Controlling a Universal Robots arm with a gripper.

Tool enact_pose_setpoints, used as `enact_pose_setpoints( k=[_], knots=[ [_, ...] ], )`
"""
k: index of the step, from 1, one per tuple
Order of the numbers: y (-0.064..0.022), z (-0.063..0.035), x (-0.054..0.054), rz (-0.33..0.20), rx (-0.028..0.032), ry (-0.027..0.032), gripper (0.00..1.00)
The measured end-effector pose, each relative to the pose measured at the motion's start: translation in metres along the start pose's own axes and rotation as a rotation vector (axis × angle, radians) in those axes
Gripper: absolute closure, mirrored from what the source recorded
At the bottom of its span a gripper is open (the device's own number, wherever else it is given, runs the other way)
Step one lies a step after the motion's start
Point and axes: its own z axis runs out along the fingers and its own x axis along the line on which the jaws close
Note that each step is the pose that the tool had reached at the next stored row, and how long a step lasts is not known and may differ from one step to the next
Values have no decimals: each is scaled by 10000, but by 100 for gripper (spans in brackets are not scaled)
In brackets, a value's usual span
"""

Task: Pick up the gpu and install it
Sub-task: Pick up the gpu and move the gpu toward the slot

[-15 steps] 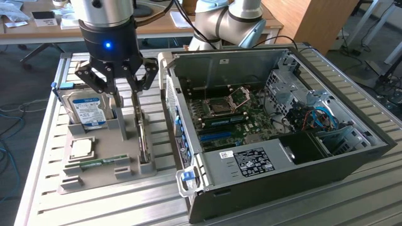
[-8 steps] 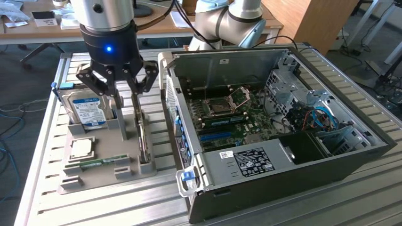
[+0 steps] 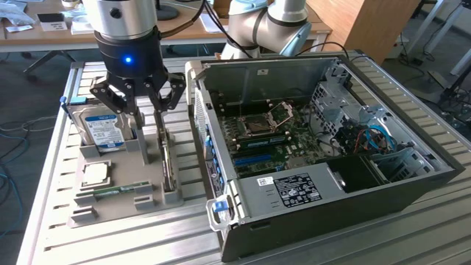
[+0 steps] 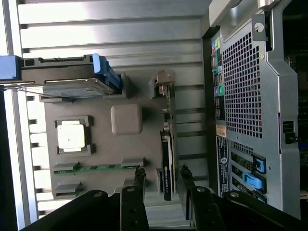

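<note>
Computer case (image 3: 294, 190) is lying open just beside the gray tray (image 3: 118, 212), on the exterior view's right of it. The claw (image 3: 147, 124) is hanging over the tray, its jaws standing partly apart on either side of the gpu (image 3: 167, 165), with a gap showing on each side and nothing being gripped. The hard drive (image 3: 103, 130) is standing in the tray's slot farthest from the case. The gpu is standing on edge in the tray's slot nearest the case. A processor chip (image 3: 96, 174) and a memory stick (image 3: 118, 191) are lying in the tray's pockets.
</note>
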Motion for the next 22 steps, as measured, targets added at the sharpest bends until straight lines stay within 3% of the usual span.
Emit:
enact_pose_setpoints(
  k=[22],
  knots=[
    [-2,63,1,0,0,0,58]
  ],
)
